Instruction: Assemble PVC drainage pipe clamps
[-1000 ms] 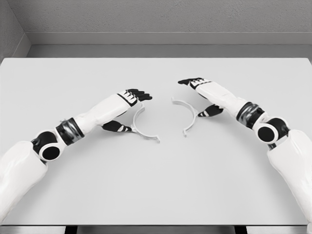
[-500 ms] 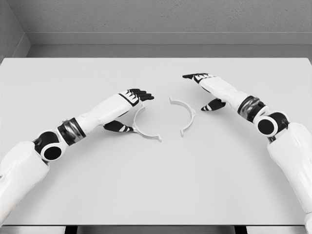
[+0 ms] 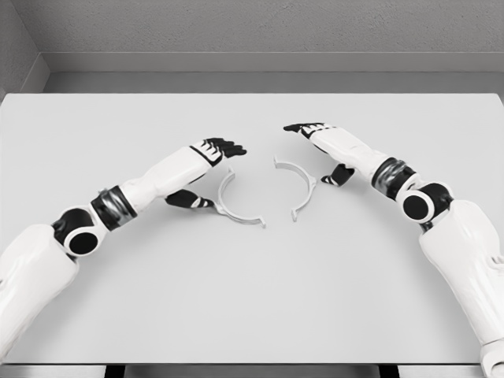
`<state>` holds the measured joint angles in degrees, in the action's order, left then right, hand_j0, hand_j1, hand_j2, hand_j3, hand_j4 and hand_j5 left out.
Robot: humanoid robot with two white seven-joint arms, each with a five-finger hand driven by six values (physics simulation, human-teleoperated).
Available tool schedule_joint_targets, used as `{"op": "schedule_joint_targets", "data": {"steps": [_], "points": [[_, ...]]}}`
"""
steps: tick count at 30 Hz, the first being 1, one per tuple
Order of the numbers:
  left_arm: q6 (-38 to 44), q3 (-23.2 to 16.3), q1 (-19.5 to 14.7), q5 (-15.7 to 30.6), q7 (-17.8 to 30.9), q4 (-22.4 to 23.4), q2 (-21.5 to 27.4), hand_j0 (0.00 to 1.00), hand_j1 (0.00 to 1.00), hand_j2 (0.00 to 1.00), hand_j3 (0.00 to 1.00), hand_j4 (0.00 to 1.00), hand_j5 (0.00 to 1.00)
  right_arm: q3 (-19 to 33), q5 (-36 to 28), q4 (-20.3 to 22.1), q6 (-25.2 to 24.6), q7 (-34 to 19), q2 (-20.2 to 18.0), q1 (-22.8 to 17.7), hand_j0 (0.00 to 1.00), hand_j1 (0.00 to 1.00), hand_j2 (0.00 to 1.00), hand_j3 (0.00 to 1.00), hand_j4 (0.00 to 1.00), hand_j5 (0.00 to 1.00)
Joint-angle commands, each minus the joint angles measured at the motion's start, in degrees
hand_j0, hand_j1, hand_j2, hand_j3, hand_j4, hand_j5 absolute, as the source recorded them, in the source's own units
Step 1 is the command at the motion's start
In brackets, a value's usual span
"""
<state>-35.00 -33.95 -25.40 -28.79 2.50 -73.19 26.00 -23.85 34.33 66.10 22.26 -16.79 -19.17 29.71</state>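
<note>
Big pale grey bench (image 3: 252,307) fills the view, grey wall behind at 12 o'clock. White left arm (image 3: 94,228) comes in from 8 o'clock, white right arm (image 3: 449,236) from 4 o'clock, both reaching toward bench centre.

Left robot hand (image 3: 206,169) sits just left of centre, black fingers (image 3: 224,146) spread flat and pointing toward 3 o'clock, thumb (image 3: 189,199) low, holding nothing. Right robot hand (image 3: 327,150) sits just right of centre, fingers (image 3: 301,127) stretched toward 9 o'clock, thumb (image 3: 340,175) tucked under, also relaxed and holding nothing.

Two white half-ring clamp pieces lie flat on the bench between the hands, apart from each other. Left clamp half (image 3: 235,206) curves open toward 3 o'clock, just beside the left thumb; can't tell if touching. Right clamp half (image 3: 299,185) curves open toward 9 o'clock, near the right thumb with a small gap. The open sides face each other, not joined.
</note>
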Motion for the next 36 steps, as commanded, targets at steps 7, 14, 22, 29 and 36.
{"op": "schedule_joint_targets", "data": {"steps": [7, 14, 22, 29, 36], "points": [[0.00, 0.11, -0.09, 0.93, -0.13, 0.24, 0.63, 1.00, 1.00, 1.00, 1.00, 1.00, 1.00, -0.24, -2.25, 2.63, -0.02, -0.87, 0.28, -0.18, 1.00, 1.00, 1.00, 1.00, 1.00, 1.00], [0.00, -0.07, -1.93, 0.93, -0.13, 1.91, 0.98, 1.00, 1.00, 1.00, 1.00, 1.00, 1.00, -0.24, -2.25, 2.54, -0.20, -0.87, 0.37, -0.09, 1.00, 1.00, 1.00, 1.00, 1.00, 1.00], [0.00, -0.42, -2.02, 0.31, -0.13, 2.00, 0.19, 1.00, 1.00, 1.00, 1.00, 1.00, 1.00, 0.20, -2.25, 2.63, -0.11, -0.79, -0.25, -0.53, 1.00, 1.00, 1.00, 1.00, 1.00, 1.00], [0.00, -0.51, -1.93, 0.22, -0.13, 2.88, 0.10, 1.00, 1.00, 1.00, 1.00, 1.00, 1.00, 0.20, -2.17, 2.63, -0.02, -0.79, -0.34, -0.88, 1.00, 1.00, 1.00, 1.00, 1.00, 1.00], [0.00, -0.77, -1.93, 0.14, -0.04, 3.32, -0.87, 1.00, 1.00, 1.00, 1.00, 1.00, 1.00, -0.06, -2.17, 3.86, -0.02, -0.87, -0.25, -0.97, 1.00, 1.00, 1.00, 1.00, 1.00, 1.00]]}}
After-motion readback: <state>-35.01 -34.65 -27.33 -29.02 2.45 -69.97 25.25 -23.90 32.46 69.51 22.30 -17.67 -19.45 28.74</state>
